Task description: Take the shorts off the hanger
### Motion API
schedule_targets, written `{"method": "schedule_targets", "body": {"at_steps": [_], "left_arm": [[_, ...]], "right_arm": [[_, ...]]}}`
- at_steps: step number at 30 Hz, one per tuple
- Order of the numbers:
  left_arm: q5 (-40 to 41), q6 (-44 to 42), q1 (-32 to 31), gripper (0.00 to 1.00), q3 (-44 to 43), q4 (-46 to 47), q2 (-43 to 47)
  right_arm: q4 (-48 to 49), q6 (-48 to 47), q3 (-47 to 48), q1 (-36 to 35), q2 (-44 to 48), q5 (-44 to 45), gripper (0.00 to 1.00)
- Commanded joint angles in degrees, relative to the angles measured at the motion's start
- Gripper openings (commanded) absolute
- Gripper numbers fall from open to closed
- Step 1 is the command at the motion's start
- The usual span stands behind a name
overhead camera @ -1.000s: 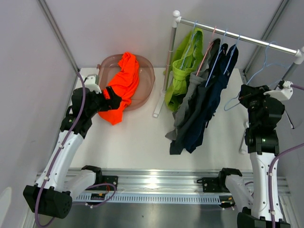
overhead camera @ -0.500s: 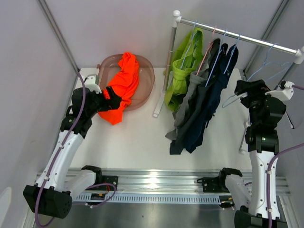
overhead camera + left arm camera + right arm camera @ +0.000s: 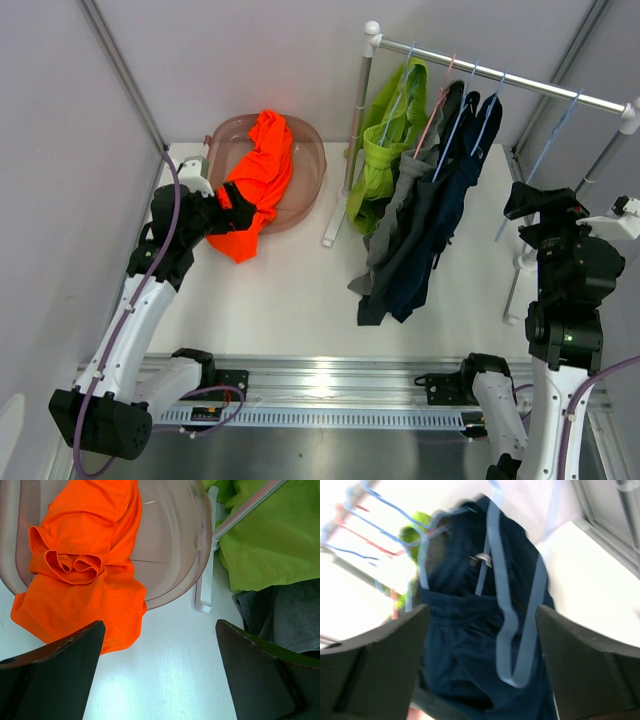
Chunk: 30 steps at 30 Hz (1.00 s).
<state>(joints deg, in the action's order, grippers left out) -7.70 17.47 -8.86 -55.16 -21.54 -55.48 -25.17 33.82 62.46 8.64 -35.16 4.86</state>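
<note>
Bright orange shorts [image 3: 262, 170] [image 3: 85, 560] lie in the pink basin [image 3: 308, 150] [image 3: 175, 555], one end spilling over its near rim. My left gripper [image 3: 236, 205] [image 3: 160, 680] hovers open beside that end with nothing between its fingers. On the rail [image 3: 520, 82] hang lime green shorts [image 3: 385, 150] [image 3: 270, 540], grey shorts [image 3: 400, 215] and navy shorts [image 3: 445, 200] [image 3: 455, 645] on their hangers. An empty blue hanger [image 3: 545, 150] [image 3: 520, 625] dangles free. My right gripper [image 3: 520, 203] [image 3: 480, 680] stands open just short of it, touching nothing.
The rack's white post [image 3: 355, 120] and its foot [image 3: 205, 590] stand between the basin and the hanging shorts. A second post [image 3: 600, 160] rises close to my right arm. Grey walls close in on both sides.
My right gripper has opened, let go of the empty blue hanger and drawn back to the right. The hanger has swung back under the rail. The left arm has not moved.
</note>
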Motion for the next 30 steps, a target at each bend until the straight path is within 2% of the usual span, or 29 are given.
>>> {"method": "schedule_targets", "body": {"at_steps": [1, 3, 8, 16, 23, 27, 30], "left_arm": [[0.06, -0.86, 0.16, 0.99, -0.13, 1.33, 0.46], [0.32, -1.04, 0.25, 0.99, -0.13, 1.24, 0.81], [0.32, -0.95, 0.25, 0.99, -0.04, 1.15, 1.26], [-0.12, -0.78, 0.25, 0.99, 0.05, 1.41, 1.43], [-0.12, -0.78, 0.25, 0.99, 0.05, 1.41, 1.69], [-0.47, -0.78, 0.25, 0.99, 0.05, 1.41, 1.69], [-0.64, -0.78, 0.25, 0.99, 0.05, 1.41, 1.43]], "right_arm": [[4.41, -0.08, 3.45, 0.14, -1.92, -8.51, 0.87], [7.67, 0.63, 4.86, -0.12, -5.07, -12.05, 0.82], [11.44, 1.25, 10.57, -1.17, -13.26, -14.09, 0.77], [14.62, -0.86, 14.97, -5.92, -25.65, -9.88, 0.66], [17.25, -1.39, 13.83, -8.47, -29.62, -6.45, 0.62], [18.31, -2.01, 12.6, -11.19, -30.41, -4.95, 0.41], [18.75, -2.71, 12.08, -12.77, -30.23, -2.32, 0.33]]}}
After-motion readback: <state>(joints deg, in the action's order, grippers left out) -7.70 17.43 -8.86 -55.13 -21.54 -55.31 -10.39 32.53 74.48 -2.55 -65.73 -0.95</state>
